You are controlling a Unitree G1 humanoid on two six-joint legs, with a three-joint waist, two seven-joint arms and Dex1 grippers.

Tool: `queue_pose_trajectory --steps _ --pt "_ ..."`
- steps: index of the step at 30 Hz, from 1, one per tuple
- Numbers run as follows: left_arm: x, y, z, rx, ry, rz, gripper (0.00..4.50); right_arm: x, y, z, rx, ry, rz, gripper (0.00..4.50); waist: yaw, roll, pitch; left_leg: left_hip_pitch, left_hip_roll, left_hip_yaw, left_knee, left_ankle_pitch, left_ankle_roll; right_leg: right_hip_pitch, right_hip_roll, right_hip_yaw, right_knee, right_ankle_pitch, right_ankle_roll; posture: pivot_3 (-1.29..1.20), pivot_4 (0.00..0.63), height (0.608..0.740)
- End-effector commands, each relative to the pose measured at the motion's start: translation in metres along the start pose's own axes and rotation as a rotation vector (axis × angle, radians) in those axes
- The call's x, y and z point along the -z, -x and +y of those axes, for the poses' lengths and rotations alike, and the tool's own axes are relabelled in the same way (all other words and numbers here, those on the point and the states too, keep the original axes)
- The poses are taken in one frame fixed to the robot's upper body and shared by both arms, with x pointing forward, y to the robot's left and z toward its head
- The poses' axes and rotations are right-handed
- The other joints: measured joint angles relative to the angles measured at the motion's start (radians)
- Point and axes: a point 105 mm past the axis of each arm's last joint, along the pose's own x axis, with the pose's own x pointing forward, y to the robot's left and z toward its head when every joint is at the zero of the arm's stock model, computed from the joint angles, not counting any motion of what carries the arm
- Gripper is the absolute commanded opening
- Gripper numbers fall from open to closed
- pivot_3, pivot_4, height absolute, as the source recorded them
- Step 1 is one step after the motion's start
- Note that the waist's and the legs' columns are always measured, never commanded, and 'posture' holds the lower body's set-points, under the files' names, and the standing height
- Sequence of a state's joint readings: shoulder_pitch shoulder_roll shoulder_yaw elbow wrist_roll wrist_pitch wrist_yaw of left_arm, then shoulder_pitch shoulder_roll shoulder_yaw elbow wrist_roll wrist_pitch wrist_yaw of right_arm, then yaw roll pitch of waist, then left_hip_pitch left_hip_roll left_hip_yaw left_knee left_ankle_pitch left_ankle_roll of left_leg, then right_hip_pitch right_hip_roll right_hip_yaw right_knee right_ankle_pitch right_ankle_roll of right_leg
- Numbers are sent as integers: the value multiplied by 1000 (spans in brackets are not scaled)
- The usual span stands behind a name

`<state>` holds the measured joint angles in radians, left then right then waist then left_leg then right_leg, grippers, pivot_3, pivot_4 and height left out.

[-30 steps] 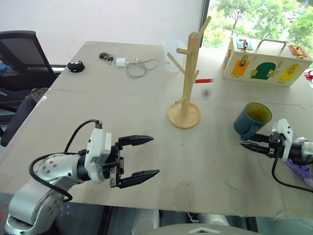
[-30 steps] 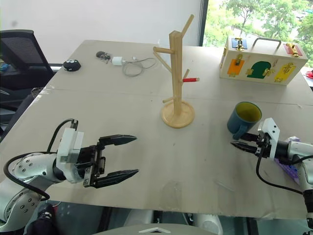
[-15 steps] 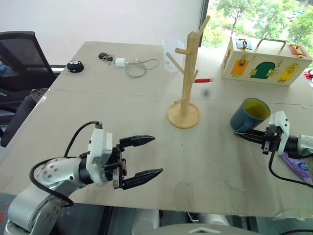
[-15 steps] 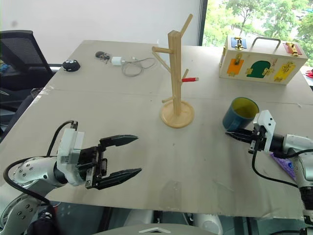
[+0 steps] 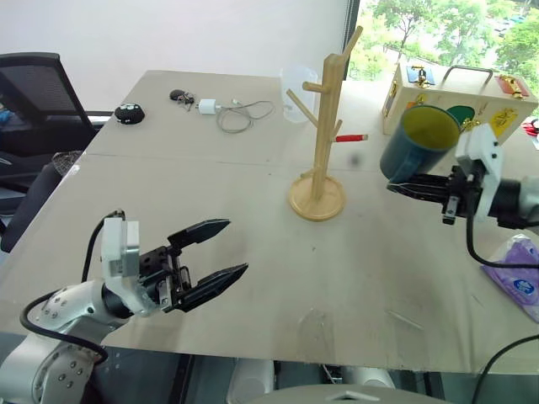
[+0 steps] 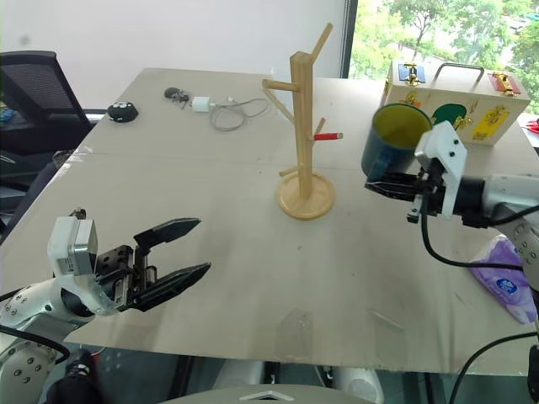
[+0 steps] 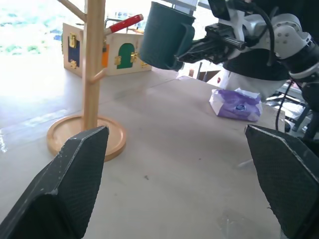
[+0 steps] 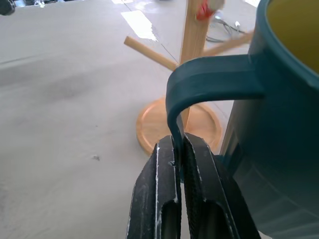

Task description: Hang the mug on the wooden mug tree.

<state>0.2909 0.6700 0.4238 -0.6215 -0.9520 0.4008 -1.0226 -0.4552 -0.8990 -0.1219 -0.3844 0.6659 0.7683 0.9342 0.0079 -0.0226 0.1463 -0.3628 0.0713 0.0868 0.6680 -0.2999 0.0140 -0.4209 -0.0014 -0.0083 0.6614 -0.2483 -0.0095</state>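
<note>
Right gripper (image 6: 389,187) pinches mug (image 6: 390,139) handle, mug lifted off table (image 6: 253,194).
Wrist view shows fingers (image 8: 164,199) clamped on loop, wooden mug tree (image 5: 324,126) just beyond; left gripper (image 5: 212,257) spread wide, empty.

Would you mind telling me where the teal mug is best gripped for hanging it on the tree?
By the lower end of its loop handle, from the side away from the wooden mug tree. That is where the right gripper pinches the mug, leaving the loop open for a peg.
</note>
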Motion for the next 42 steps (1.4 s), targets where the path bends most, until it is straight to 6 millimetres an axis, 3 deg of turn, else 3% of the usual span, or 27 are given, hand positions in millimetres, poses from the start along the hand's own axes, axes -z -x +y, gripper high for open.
queue_pose_trajectory --steps 1,11,26,30,34,39,42 --pt "-17 -4 -9 27 -58 -56 4500 -16 -9 -1 -3 54 0 60 0 0 0 0 0 0 0 0 0 0 0 0 0 0 0 0 150 740" --pt "-26 0 -2 -66 -97 -123 4500 -40 -34 -7 -18 86 5 60 1 0 0 -3 0 0 0 0 0 -2 -1 0 0 0 0 0 150 740" --pt "-14 11 -1 -129 -90 -130 4500 -37 -74 -13 -10 113 54 60 -18 0 0 -4 1 0 0 0 0 -3 -1 0 0 0 0 0 150 740" --pt "-12 12 0 -148 -87 -122 4500 -38 -68 -14 -5 136 54 1212 -19 0 0 -4 1 -1 0 0 0 -3 -1 -1 0 0 0 0 150 740" --pt "-9 11 1 -171 -84 -108 4500 -45 -50 -9 -2 131 31 2904 -18 0 0 -4 1 -1 0 0 0 -3 -1 -1 -1 0 0 0 150 740" --pt "4 11 11 -241 -66 -57 4500 -55 -15 9 -20 120 -61 2904 -16 -1 0 -5 1 -1 0 0 0 -3 -4 -1 -1 0 0 0 150 740" --pt "17 10 11 -240 -33 4 4500 -37 7 16 -5 71 -71 2904 -18 -1 0 -5 1 -2 0 0 0 -3 -2 -1 -1 0 0 0 150 740"
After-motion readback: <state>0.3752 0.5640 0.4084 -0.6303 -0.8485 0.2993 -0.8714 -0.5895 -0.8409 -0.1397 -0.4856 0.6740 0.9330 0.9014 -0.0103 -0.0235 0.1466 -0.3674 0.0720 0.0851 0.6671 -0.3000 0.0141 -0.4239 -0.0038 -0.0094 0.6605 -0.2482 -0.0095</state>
